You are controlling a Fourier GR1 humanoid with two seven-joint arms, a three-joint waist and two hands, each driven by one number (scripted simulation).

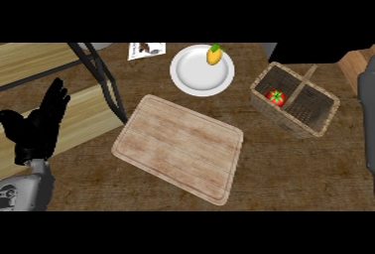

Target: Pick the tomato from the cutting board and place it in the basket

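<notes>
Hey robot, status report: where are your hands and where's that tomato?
Left hand open, resting at left edge, fingers up. Right hand out of view. Tomato in basket; cutting board bare. Nothing in the way.

The cutting board [179,147] at centre is pale wood with visible plank grain, matt. The counter [293,173] beneath is darker, rougher-looking wood. On the right, the basket [322,106] is woven wicker, holding a glossy red tomato [276,97]. The far plate [196,74] looks smooth and white. The left hand [36,126] is matt black
</notes>
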